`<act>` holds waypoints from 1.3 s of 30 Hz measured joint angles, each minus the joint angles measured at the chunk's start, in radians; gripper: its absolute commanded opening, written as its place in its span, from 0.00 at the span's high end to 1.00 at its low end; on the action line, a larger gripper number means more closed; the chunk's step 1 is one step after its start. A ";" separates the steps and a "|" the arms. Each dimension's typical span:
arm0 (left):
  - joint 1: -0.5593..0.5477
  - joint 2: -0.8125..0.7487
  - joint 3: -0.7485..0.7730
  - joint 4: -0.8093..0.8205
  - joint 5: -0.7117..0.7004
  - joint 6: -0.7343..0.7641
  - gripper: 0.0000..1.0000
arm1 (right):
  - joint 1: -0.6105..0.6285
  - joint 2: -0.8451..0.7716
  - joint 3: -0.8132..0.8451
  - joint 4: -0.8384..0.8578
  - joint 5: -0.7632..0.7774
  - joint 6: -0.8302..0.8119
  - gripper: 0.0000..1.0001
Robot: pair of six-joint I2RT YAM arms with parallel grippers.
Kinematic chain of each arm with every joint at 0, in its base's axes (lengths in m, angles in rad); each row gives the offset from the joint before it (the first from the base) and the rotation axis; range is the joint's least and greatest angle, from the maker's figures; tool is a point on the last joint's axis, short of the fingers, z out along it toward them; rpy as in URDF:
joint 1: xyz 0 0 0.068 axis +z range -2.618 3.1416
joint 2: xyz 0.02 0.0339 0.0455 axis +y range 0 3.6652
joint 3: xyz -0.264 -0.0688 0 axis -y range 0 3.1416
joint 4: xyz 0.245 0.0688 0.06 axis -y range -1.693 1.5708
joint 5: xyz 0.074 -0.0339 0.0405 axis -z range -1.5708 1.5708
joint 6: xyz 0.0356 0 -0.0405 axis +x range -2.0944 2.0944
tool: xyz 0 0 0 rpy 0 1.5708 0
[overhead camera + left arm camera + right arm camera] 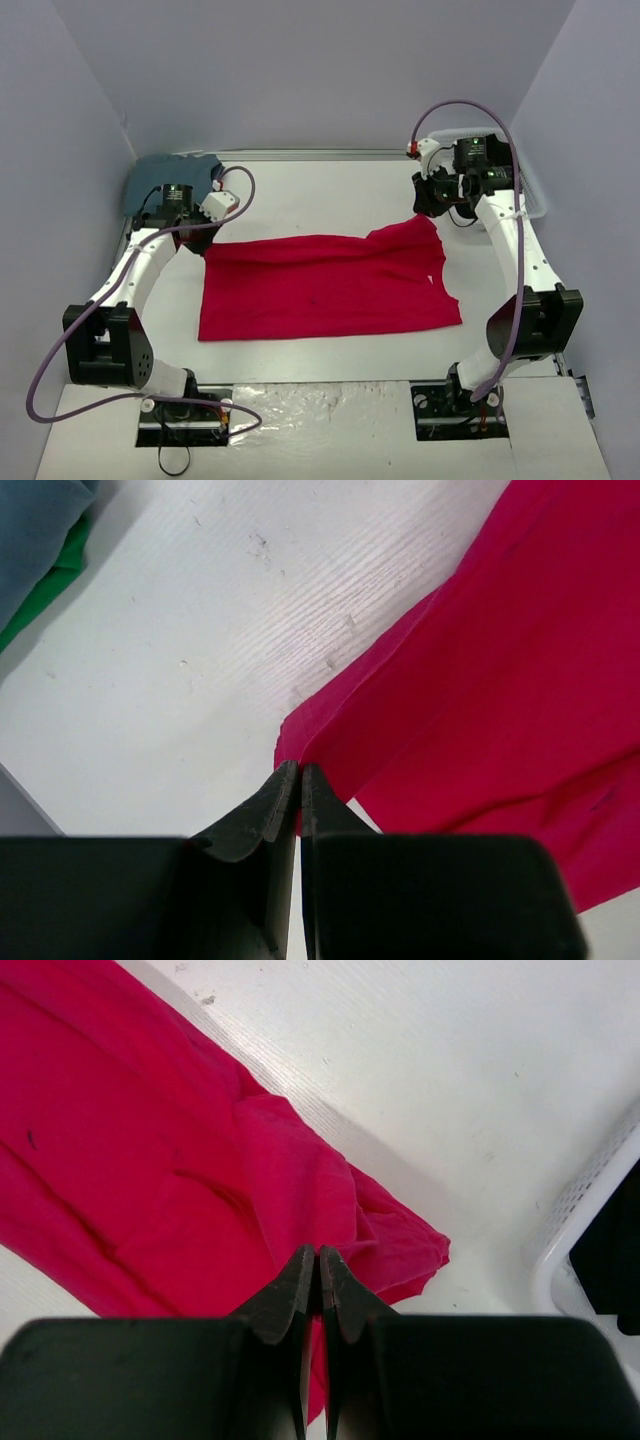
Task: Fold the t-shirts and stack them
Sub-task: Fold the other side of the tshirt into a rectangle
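A bright red t-shirt [325,285] lies spread across the middle of the table, folded lengthwise. My left gripper [207,240] sits at its far left corner, jaws shut with red cloth [480,660] pinched between the tips [300,770]. My right gripper [430,205] is at the far right corner, shut on a bunched fold of the same shirt [200,1160], which rises to a small peak there [318,1252]. A slate blue-grey t-shirt [165,172] lies folded at the back left corner, also visible in the left wrist view [30,530].
A green cloth edge [50,590] shows under the blue-grey shirt. A white slatted basket [530,190] stands at the back right, close to my right wrist, with something black [610,1250] inside it. Grey walls enclose the table on three sides.
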 measured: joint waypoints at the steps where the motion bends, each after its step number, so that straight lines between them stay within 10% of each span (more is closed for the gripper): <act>1: 0.000 -0.009 -0.010 0.000 0.001 0.000 0.98 | 0.000 -0.018 -0.009 -0.002 0.000 -0.001 1.00; 39: 0.000 -0.214 -0.252 -0.023 0.030 0.049 0.98 | -0.019 -0.360 -0.354 -0.088 0.058 -0.040 1.00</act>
